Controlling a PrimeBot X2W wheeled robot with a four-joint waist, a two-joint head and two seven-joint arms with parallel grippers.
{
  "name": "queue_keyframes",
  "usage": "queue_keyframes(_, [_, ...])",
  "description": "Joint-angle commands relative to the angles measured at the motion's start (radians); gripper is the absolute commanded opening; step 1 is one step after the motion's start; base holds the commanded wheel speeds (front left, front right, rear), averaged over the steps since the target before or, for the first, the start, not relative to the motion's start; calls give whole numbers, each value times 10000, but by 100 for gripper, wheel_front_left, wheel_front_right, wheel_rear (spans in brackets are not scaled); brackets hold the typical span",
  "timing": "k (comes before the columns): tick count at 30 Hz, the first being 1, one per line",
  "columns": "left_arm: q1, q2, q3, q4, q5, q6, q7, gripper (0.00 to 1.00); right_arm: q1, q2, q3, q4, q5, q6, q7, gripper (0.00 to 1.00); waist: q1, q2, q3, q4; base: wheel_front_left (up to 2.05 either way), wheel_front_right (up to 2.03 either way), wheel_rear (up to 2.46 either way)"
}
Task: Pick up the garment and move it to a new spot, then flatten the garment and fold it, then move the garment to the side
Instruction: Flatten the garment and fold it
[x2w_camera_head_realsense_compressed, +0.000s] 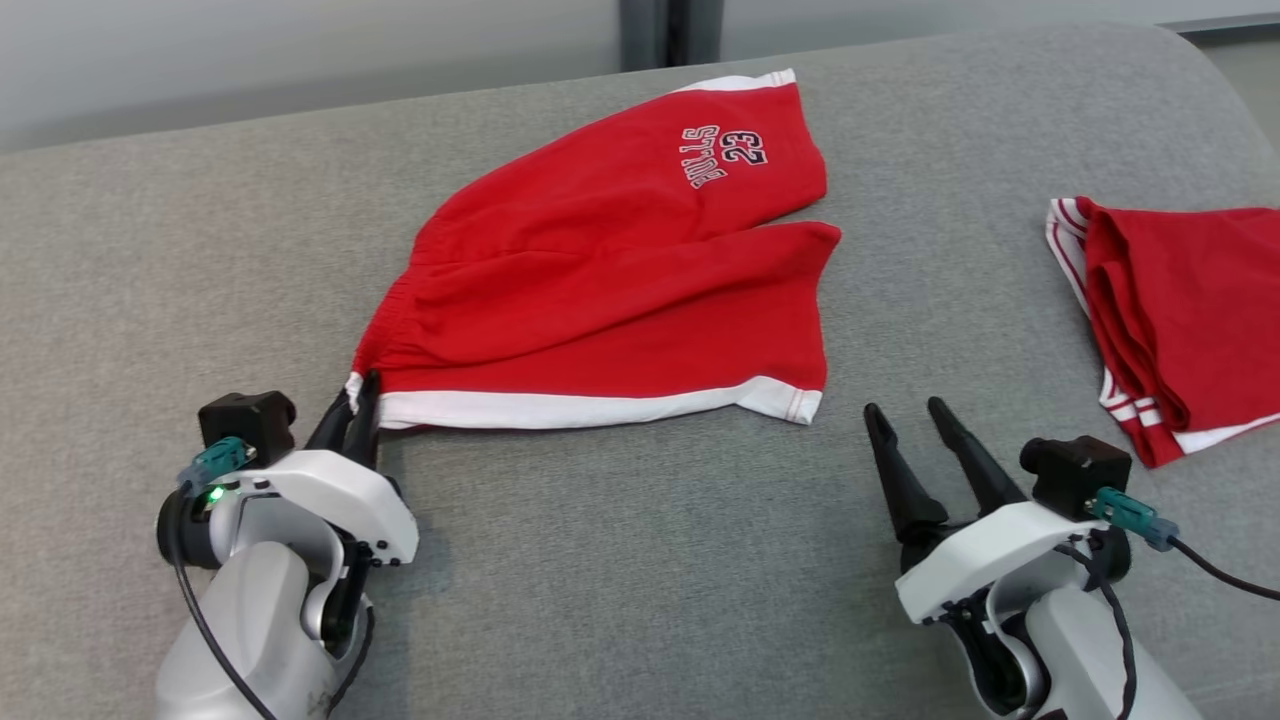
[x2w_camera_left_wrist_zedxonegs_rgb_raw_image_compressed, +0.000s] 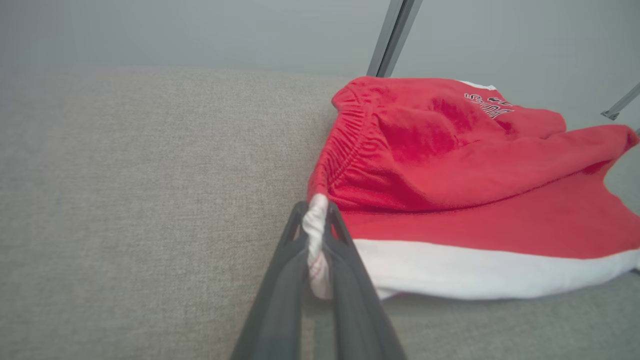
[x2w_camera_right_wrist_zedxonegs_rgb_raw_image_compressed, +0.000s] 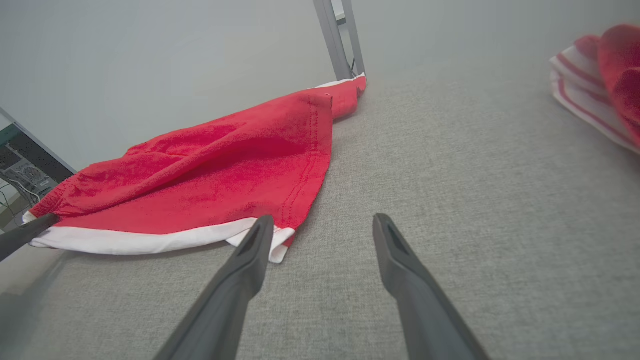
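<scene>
- Pinching white corner of shorts (x2w_camera_head_realsense_compressed: 620, 290): left end effector (x2w_camera_head_realsense_compressed: 360, 390), clamped; cloth spreads ahead-right.
- Right end effector (x2w_camera_head_realsense_compressed: 905, 406): jaws apart, empty; hem corner just ahead-left.
- Prob. soft, light, limp; grip corners w/ both.

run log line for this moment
left gripper: shut on shorts corner | right gripper: open, empty | shorts: lying on grey surface

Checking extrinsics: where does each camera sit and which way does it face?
Head view: high, facing forward-down at the red shorts on grey surface; left gripper, right gripper below.
Left wrist view: low, along the left gripper shut on the shorts' corner.
Right wrist view: low, along open right gripper toward shorts' hem.
Shared: all show the shorts.
</scene>
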Motion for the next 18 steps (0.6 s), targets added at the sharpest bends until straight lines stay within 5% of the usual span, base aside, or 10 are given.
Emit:
queue_keyframes(1, [33, 10, -32, -92, 3, -29, 4, 0, -58, 47, 56, 53, 225, -4, 85, 100, 0, 0, -26, 147, 0, 0, 0])
queue_keyframes(18, [354, -266, -599, -1370, 51, 46, 236, 0, -1040, 51, 1090, 1674, 901, -4, 84, 100, 0, 0, 202, 969, 0, 0, 0])
